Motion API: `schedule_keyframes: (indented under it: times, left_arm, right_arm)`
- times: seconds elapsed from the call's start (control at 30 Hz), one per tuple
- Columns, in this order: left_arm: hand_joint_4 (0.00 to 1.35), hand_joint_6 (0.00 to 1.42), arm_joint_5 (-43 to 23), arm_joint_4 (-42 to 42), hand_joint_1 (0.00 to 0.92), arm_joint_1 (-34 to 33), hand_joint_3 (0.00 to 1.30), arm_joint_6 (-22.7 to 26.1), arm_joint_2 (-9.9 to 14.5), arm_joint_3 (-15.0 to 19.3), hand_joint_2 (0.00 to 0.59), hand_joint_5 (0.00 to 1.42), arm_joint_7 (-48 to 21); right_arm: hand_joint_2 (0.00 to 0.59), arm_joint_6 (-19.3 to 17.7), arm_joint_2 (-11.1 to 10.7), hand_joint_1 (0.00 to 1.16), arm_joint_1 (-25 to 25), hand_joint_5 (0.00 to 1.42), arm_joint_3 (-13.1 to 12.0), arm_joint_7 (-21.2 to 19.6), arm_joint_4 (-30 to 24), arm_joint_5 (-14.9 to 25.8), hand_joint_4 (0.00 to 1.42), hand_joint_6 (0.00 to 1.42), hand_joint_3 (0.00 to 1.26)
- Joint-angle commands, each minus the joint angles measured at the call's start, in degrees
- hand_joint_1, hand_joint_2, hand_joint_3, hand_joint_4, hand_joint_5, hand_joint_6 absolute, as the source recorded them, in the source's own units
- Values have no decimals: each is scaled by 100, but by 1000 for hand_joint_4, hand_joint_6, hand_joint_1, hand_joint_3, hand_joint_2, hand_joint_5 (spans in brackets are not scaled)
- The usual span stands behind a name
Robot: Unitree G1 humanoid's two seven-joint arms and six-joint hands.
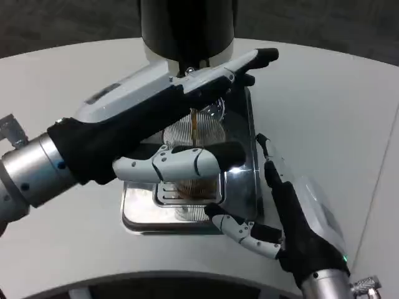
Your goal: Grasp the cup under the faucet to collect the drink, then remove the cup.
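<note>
Resting under left hand (pixel 181 93): cup (pixel 190 187).

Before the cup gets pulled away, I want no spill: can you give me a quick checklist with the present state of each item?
1. Cup under the faucet: ok, it stands on the drip tray below the spout.
2. Drink stream stopped: not ok, brown liquid is falling.
3. Left hand off the dispenser: not ok, it reaches to the faucet.
4. Right hand holding the cup: not ok, its fingers are spread open by the tray's front right corner.
5. Fill level: cannot tell, a left-hand finger covers the cup.
</note>
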Motion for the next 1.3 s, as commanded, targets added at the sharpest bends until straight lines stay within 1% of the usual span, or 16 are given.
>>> schedule_keyframes:
  times: [0.03,0.27,0.5,0.63,0.83,1.13,1.3]
  left_arm:
    - [0,56,27,-86,0,209,0,49,137,11,177,93,-103]
    - [0,56,15,-138,0,271,0,83,189,66,182,93,-132]
    - [0,56,-4,-223,0,306,0,158,257,60,183,86,-137]
    - [0,56,4,-257,0,352,0,183,266,78,183,83,-123]
    - [0,56,9,-245,0,393,0,186,274,92,183,82,-123]
    - [0,56,2,-183,0,378,0,190,253,90,183,82,-109]
    - [0,56,14,-191,0,400,0,197,263,104,183,82,-101]
  right_arm:
    - [208,-118,-27,612,-300,0,45,-131,309,141,0,39,0]
    - [207,-146,25,613,-702,0,52,-206,721,366,0,34,0]
    - [200,-233,39,622,-931,0,79,-315,1058,567,0,20,0]
    - [196,-259,26,640,-1007,0,138,-341,1181,617,0,17,0]
    - [188,-234,88,658,-1164,0,191,-484,1397,626,0,31,0]
    - [184,-306,140,665,-1555,0,113,-636,1868,879,0,33,0]
    - [180,-353,171,671,-1718,0,135,-691,2100,984,0,34,0]
